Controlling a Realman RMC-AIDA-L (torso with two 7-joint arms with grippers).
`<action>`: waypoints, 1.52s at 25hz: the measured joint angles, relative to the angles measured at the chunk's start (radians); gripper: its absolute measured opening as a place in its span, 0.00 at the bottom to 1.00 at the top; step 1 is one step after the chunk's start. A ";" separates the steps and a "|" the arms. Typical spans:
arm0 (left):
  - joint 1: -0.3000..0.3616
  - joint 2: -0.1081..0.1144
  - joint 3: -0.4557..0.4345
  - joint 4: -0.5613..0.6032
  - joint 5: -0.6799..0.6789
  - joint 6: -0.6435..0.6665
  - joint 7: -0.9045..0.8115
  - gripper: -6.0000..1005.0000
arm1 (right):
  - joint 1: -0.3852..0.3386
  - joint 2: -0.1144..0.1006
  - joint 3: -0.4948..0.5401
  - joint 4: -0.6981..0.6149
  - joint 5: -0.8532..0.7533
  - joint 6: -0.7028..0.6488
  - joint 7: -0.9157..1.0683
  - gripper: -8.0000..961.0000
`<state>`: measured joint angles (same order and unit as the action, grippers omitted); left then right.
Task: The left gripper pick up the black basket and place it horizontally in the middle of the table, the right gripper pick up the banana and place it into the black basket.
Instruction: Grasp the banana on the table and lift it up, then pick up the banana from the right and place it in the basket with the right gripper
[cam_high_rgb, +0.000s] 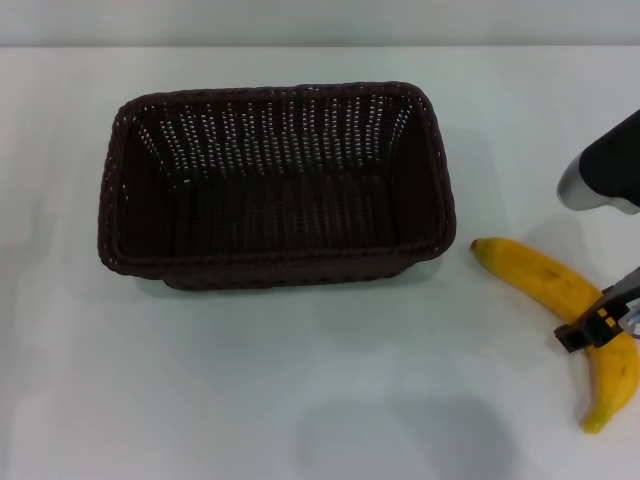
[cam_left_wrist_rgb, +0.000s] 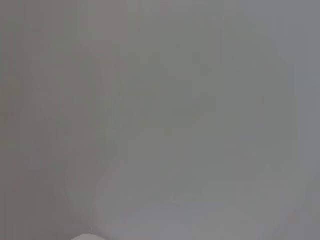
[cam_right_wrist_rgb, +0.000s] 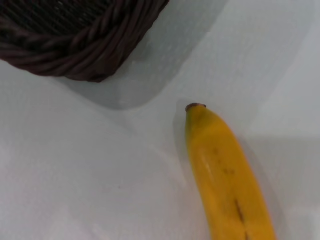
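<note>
The black basket (cam_high_rgb: 270, 262) stands empty and lengthwise across the middle of the white table (cam_high_rgb: 250, 380). The banana (cam_high_rgb: 540, 275) lies on the table to its right, a short gap from the basket's near right corner. My right gripper (cam_high_rgb: 590, 332) is down at the banana's bend, its black jaw tip lying across the fruit. The right wrist view shows the banana's dark tip and upper half (cam_right_wrist_rgb: 225, 180) and a corner of the basket's braided rim (cam_right_wrist_rgb: 75, 45). My left gripper is out of view; the left wrist view shows only a blank pale surface.
The right arm's black and grey shell (cam_high_rgb: 610, 165) hangs over the table's right edge above the banana. Bare white table lies in front of the basket and to its left.
</note>
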<state>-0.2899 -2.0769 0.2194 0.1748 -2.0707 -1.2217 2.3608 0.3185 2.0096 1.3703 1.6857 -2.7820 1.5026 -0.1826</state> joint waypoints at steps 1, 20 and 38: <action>0.000 0.000 0.000 0.000 -0.001 0.000 -0.001 0.82 | 0.004 0.000 -0.001 -0.007 -0.002 0.000 0.000 0.78; 0.012 -0.002 -0.002 0.000 -0.005 -0.023 -0.005 0.82 | 0.023 -0.003 0.170 0.051 -0.118 0.015 -0.076 0.52; -0.019 -0.002 0.000 -0.013 0.010 -0.030 -0.006 0.82 | 0.244 0.004 0.093 -0.028 0.336 -0.487 -0.563 0.54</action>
<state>-0.3087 -2.0785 0.2195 0.1619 -2.0606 -1.2517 2.3550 0.5624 2.0132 1.4637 1.6576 -2.4464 1.0153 -0.7457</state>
